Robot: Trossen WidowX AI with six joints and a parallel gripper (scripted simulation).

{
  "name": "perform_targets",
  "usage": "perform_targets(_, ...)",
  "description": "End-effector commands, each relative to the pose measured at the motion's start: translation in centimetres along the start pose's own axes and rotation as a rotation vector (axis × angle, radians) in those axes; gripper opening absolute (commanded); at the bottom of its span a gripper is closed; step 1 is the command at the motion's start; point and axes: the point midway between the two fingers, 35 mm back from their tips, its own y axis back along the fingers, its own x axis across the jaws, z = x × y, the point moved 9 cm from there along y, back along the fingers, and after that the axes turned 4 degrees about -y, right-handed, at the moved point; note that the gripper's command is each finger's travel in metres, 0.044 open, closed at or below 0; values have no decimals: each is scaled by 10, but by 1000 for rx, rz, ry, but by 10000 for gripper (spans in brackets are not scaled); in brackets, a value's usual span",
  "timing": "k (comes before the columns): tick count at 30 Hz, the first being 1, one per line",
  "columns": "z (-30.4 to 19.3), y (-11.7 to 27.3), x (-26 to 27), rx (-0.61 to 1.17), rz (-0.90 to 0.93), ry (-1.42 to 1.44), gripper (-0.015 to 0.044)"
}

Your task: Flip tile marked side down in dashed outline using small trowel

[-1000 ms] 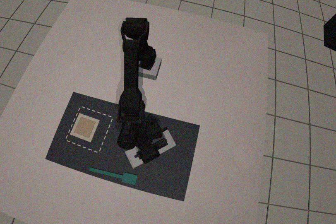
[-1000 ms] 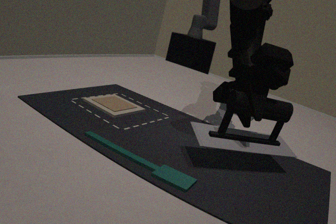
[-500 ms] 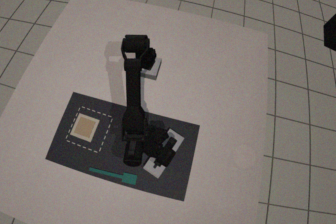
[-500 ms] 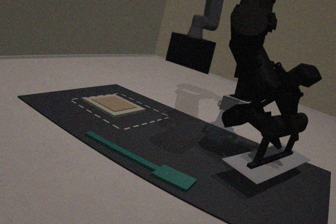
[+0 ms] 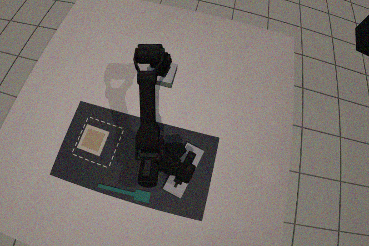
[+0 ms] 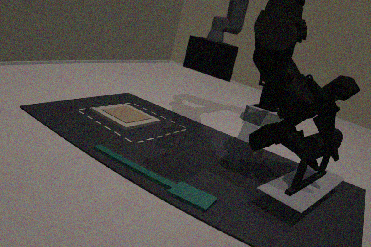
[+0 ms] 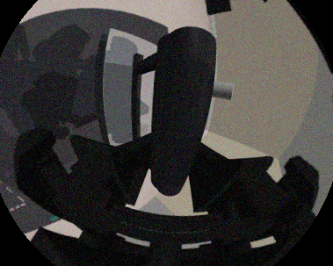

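Note:
The cream tile (image 5: 93, 139) (image 6: 129, 114) lies flat inside the dashed outline (image 5: 107, 166) (image 6: 139, 141), nearer its left side in the top view, with a tan square on its upper face. My gripper (image 5: 182, 166) (image 6: 318, 139) (image 7: 171, 135) is shut on the black handle of a trowel with a pale rectangular blade (image 5: 177, 190) (image 6: 303, 202) (image 7: 120, 91). It holds the trowel above the right part of the mat, away from the tile, blade below the handle. The fingertips are dark and partly hidden against the handle.
A teal paddle-shaped tool (image 5: 142, 196) (image 6: 193, 196) lies flat near the front edge of the dark mat (image 5: 196, 206) (image 6: 231, 222). A pale grey block (image 5: 172, 75) is at the arm's base. Another arm (image 6: 239, 8) stands on a black box in the background.

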Motion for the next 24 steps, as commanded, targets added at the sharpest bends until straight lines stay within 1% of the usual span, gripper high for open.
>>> perform_targets(1,-1,-4,3,-4,-8,8,0)
perform_targets(19,-3,-21,23,-3,-5,8,0)
perform_targets(24,-3,-21,23,-3,-5,8,131)
